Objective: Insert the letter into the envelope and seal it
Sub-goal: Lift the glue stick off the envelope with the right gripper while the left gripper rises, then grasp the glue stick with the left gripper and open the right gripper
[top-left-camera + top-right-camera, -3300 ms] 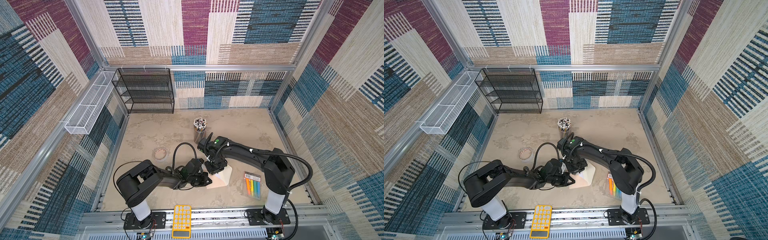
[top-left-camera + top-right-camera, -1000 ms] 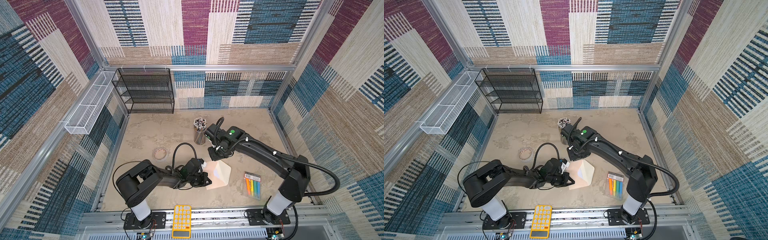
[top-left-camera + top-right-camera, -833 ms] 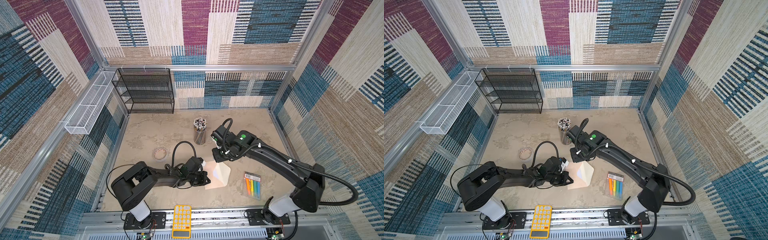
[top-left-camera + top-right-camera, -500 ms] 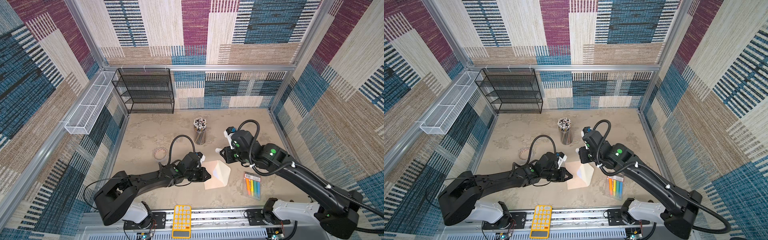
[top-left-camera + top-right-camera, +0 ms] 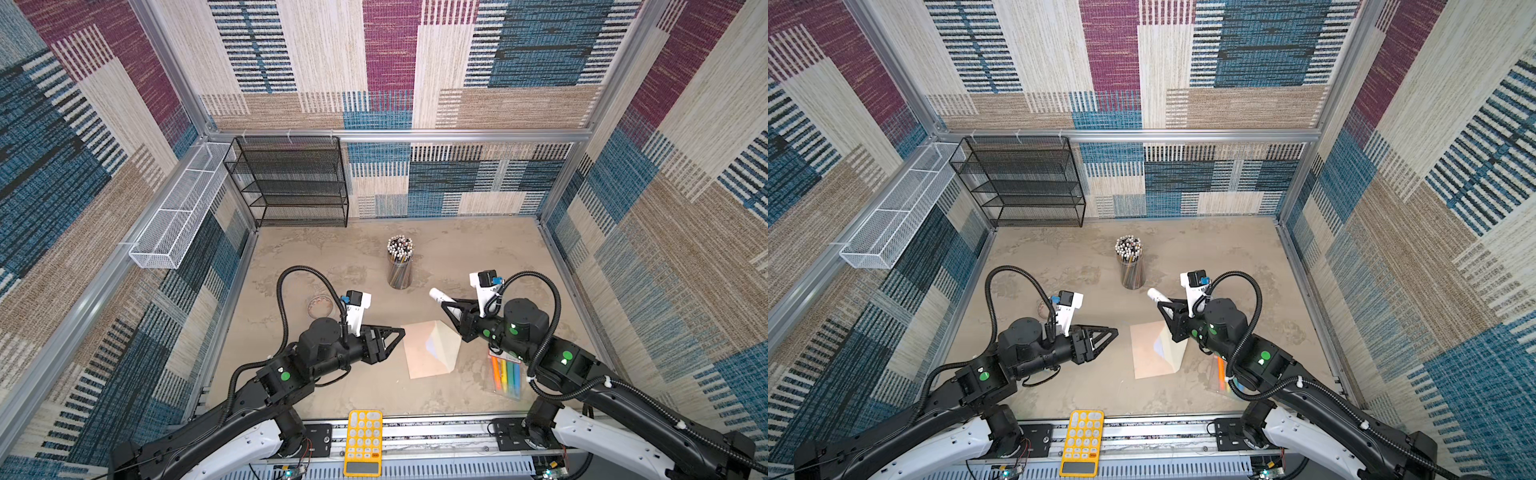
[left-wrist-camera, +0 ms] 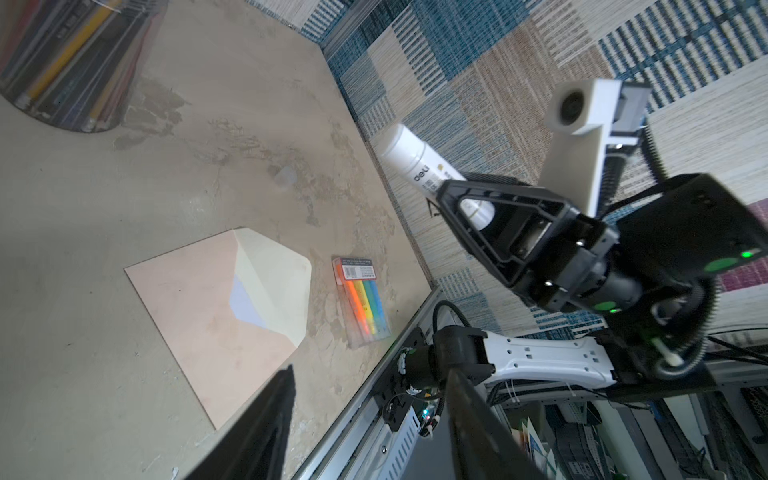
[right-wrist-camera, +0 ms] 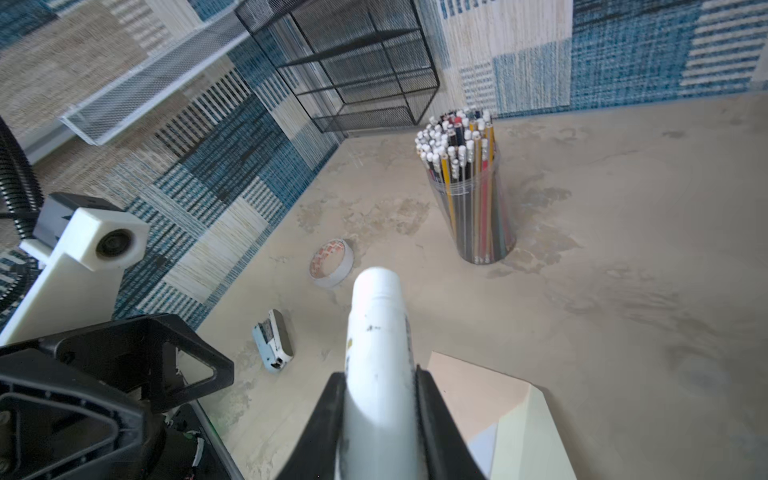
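Left gripper (image 5: 395, 341): jaws parted, holding nothing. It hovers just short of the envelope (image 5: 422, 357).
Right gripper (image 5: 451, 311): closed on a white glue stick (image 5: 439, 296), raised off the table (image 5: 332, 257).
Envelope: flat between your two grippers, flap (image 5: 445, 343) open.
Letter (image 6: 245, 301): inside the envelope, with a white corner showing under the flap.
Risk: nothing pins the envelope, so if you press the stick on the flap, the paper may slide or crumple. The cap (image 7: 376, 282) looks on, so you may lay no glue.
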